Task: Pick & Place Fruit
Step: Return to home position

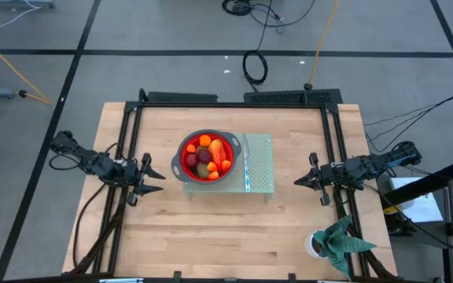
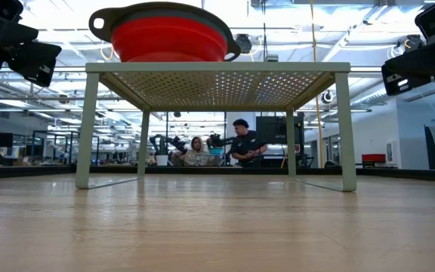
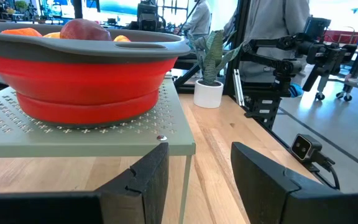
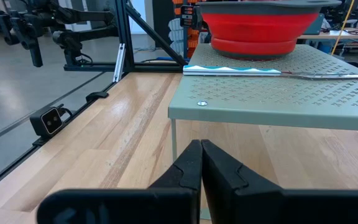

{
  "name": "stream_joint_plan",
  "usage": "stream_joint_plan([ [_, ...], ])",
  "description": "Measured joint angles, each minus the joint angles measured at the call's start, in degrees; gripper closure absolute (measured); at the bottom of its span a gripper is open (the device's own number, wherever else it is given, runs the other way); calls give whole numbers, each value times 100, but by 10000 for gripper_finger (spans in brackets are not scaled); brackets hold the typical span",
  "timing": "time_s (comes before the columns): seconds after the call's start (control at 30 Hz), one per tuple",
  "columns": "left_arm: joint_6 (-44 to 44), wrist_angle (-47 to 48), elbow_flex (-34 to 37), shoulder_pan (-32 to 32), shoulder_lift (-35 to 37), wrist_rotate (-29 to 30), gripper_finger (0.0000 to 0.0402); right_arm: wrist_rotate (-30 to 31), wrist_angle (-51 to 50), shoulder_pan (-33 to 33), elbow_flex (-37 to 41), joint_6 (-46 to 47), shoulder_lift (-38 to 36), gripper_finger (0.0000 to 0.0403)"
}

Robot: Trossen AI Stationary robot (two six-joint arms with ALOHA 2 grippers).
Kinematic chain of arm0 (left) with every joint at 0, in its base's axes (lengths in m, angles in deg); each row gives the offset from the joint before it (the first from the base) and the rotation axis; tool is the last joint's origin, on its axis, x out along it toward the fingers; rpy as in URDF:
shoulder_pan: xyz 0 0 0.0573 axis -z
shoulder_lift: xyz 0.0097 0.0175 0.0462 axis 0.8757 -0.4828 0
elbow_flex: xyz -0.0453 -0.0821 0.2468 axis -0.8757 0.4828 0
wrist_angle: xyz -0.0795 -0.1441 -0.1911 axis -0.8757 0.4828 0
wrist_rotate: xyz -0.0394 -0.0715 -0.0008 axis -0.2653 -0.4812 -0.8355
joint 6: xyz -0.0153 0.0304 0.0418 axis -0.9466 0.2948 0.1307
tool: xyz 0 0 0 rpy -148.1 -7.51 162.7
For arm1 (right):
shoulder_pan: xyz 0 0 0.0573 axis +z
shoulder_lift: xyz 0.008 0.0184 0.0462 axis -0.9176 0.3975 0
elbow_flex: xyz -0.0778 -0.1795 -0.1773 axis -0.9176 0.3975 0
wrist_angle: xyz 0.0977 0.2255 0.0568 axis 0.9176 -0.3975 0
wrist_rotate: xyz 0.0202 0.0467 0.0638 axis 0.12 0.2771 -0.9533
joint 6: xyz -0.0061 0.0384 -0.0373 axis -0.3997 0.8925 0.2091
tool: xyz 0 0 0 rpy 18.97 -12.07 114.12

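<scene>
The left gripper has its two dark fingers partly open and holds nothing. It hovers off the 9 o'clock side of the single pale green perforated metal shelf and points toward 3 o'clock. The right gripper has its two fingers pressed together with no gap and nothing between them. It sits off the shelf's 3 o'clock side, points toward 9 o'clock, and is well apart from the shelf. On the 9 o'clock half of the shelf stands one red collapsible strainer with a grey rim, and all the small toy-like fruit lies heaped inside it. One longer red-orange piece lies there with its long axis running roughly from 11 to 5 o'clock. One brownish-green oval kiwi shows toward 6 o'clock in the bowl. At least two dark red round pieces and about three tiny orange pieces are visible, though the pile hides the exact count. Just beside the strainer at its 3 o'clock lies one silver table knife with a blue handle, flat on the shelf. Its long axis runs from 12 to 6 o'clock, with the handle toward 6. The shelf stands at the middle of the light wooden table. One green leafy plant in a white pot stands near the table's 5 o'clock corner.
</scene>
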Motion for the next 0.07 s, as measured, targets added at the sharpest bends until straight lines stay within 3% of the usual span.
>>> stream_joint_plan([
  [0.07, 2, 0, 0, -2, 0, 2, 229, 0, 2, -2, 0, 0, -2, 398],
])
